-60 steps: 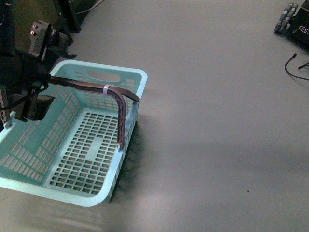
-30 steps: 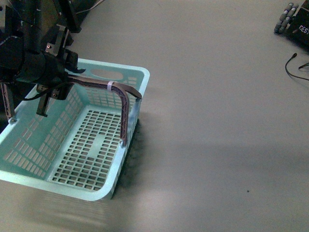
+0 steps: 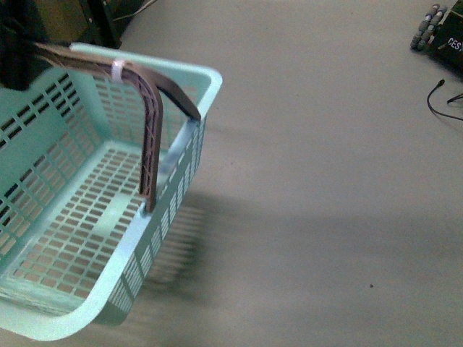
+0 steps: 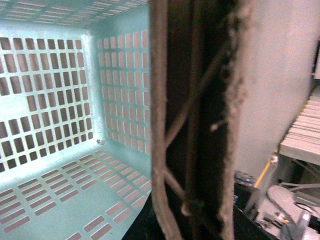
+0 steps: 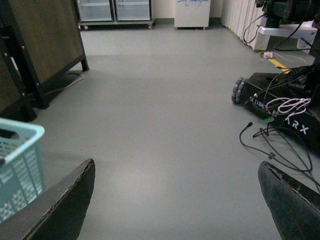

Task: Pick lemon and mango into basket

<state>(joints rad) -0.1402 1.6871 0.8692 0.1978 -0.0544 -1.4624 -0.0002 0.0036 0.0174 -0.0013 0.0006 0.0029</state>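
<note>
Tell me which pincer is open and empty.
The right pincer: its fingers stand wide apart over the floor. The left pincer holds the basket by its handle.

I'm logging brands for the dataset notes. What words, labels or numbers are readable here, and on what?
"ARX": white letters on the black base, right wrist view.
"...ES": white letters on what seems the same base at the front view's top right edge; cut off by the frame, first letter unclear.
Blue print on the white cabinet: too blurred to read.
Basket: no text shows.
</note>
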